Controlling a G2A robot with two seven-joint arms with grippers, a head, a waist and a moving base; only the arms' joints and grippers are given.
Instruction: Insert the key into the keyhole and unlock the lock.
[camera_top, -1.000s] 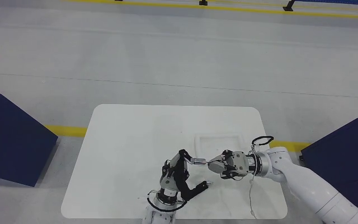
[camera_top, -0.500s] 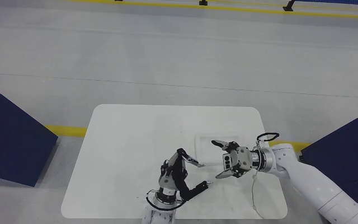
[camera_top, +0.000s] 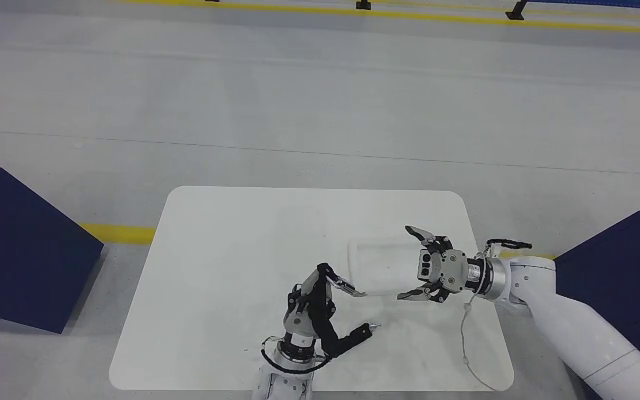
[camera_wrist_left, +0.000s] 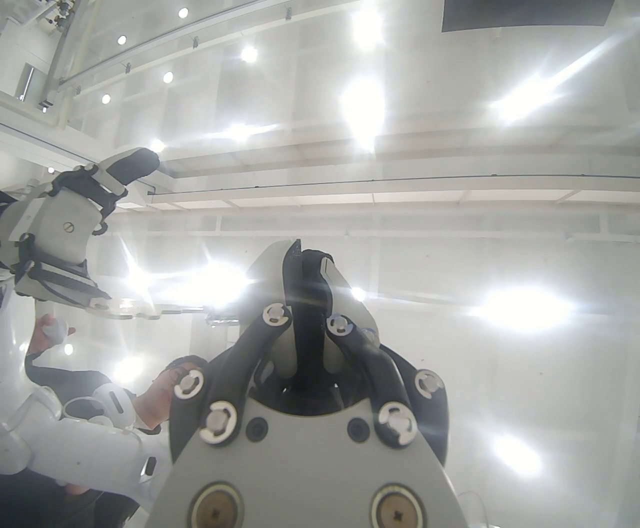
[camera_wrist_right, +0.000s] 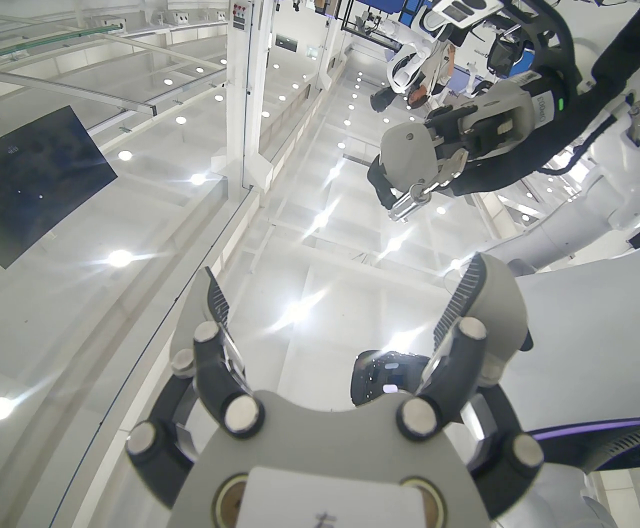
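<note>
Near the table's front edge my left gripper (camera_top: 343, 289) is shut on a small silver cylinder lock (camera_top: 351, 290). In the right wrist view the lock (camera_wrist_right: 406, 204) sticks out of the left gripper (camera_wrist_right: 395, 192), with a silver key (camera_wrist_right: 451, 166) on a ring beside it. In its own wrist view the left gripper's (camera_wrist_left: 301, 260) fingers are pressed together. My right gripper (camera_top: 408, 264) is open and holds nothing, a short way to the right of the lock. Its own wrist view has the right gripper (camera_wrist_right: 345, 280) with the fingers spread wide.
The white table (camera_top: 230, 300) carries a faint shallow rectangular tray (camera_top: 385, 243) behind the grippers. A thin cable (camera_top: 466, 335) hangs from the right arm over the table's right part. Dark blue panels (camera_top: 40, 260) stand on the floor at both sides.
My right gripper was shut at the lock's end a second ago. It has let go, opened wide and drawn back to the right. The left gripper kept still with the lock.
</note>
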